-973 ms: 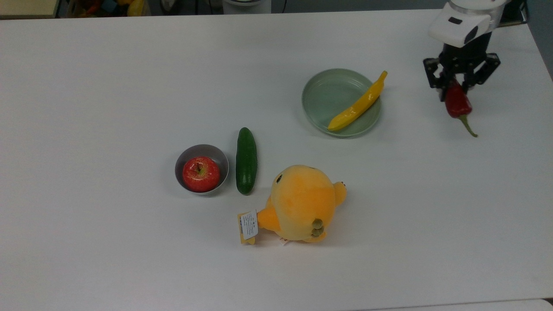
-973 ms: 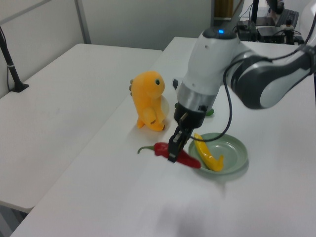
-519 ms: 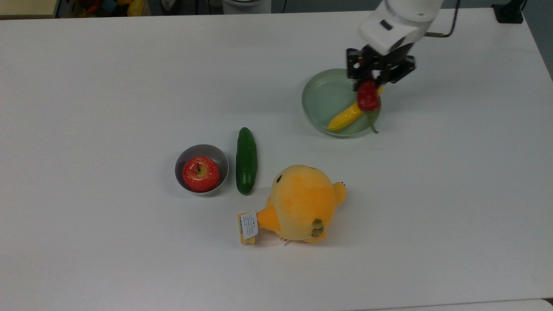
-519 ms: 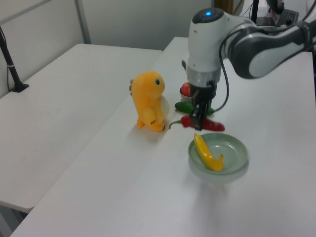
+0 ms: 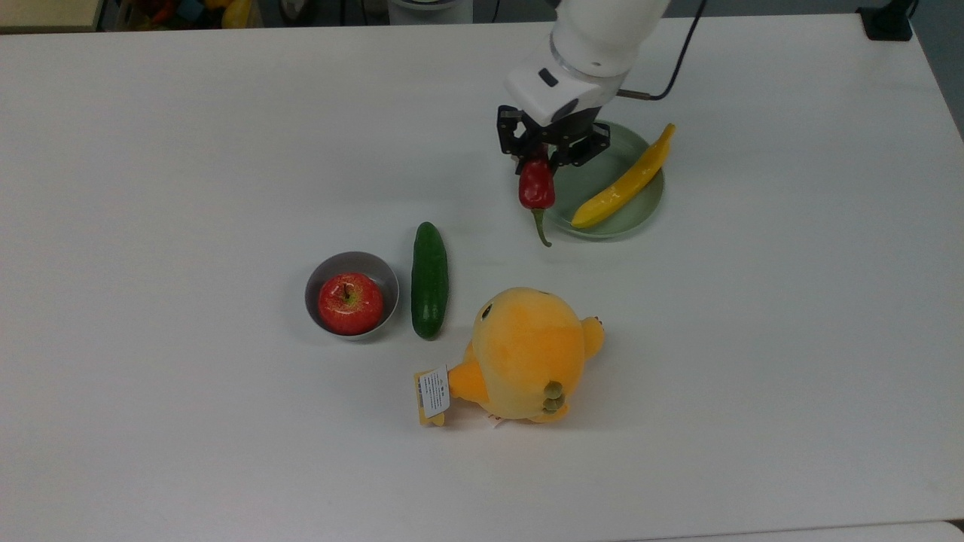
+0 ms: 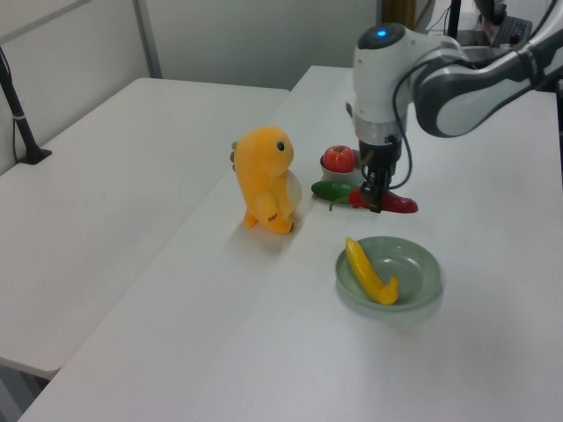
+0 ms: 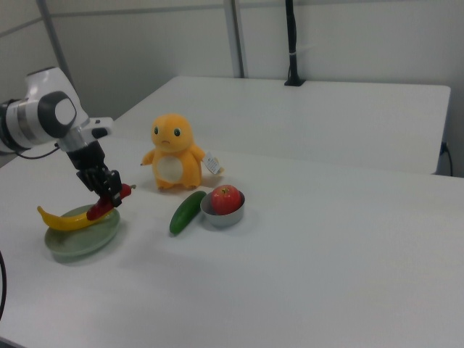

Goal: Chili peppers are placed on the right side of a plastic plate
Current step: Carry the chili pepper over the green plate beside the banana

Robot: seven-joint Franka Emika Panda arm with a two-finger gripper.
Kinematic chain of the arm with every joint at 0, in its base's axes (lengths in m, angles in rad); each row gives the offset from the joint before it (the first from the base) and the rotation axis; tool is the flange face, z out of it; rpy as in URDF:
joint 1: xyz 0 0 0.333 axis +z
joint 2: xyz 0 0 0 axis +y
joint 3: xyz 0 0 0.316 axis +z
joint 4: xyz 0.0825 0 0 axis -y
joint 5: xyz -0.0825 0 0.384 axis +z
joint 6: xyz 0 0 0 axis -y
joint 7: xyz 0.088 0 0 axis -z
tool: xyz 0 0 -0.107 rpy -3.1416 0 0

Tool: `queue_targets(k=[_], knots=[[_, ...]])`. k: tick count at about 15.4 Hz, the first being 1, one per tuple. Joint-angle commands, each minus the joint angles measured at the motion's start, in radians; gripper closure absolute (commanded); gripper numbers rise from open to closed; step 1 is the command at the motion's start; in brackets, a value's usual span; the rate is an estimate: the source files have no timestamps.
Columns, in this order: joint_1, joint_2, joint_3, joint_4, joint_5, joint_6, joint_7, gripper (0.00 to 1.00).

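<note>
My gripper (image 5: pixel 538 161) is shut on the dark red chili pepper (image 5: pixel 536 188), whose green stem points toward the top view's bottom. The chili hangs well above the table, over the pale green plastic plate's (image 5: pixel 642 217) left rim as the top view shows it. In the left view the gripper (image 6: pixel 376 200) holds the chili (image 6: pixel 398 204) just beyond the plate (image 6: pixel 415 268), near the cucumber. The right view has the gripper (image 7: pixel 109 193) and chili (image 7: pixel 107 204) over the plate's (image 7: pixel 81 239) right edge. A long yellow fruit (image 5: pixel 625 181) lies across the plate.
A green cucumber (image 5: pixel 430 280) lies beside a small grey bowl (image 5: pixel 317 278) holding a red apple (image 5: pixel 350 302), toward the top view's lower left of the plate. An orange plush toy (image 5: pixel 527 354) with a tag sits below the plate.
The gripper has carried the chili leftward in the top view, from right of the plate, across it, to its left rim. Nothing else has moved.
</note>
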Motion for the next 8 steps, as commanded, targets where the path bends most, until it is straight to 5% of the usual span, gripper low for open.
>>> queue_targets(k=[1, 7, 8], knots=[[0.003, -0.086, -0.021, -0.176, 0.014, 0.14, -0.024, 0.99], [-0.009, -0.06, -0.021, -0.222, 0.002, 0.208, -0.024, 0.92], [-0.009, -0.059, -0.023, -0.222, 0.002, 0.203, -0.022, 0.77]])
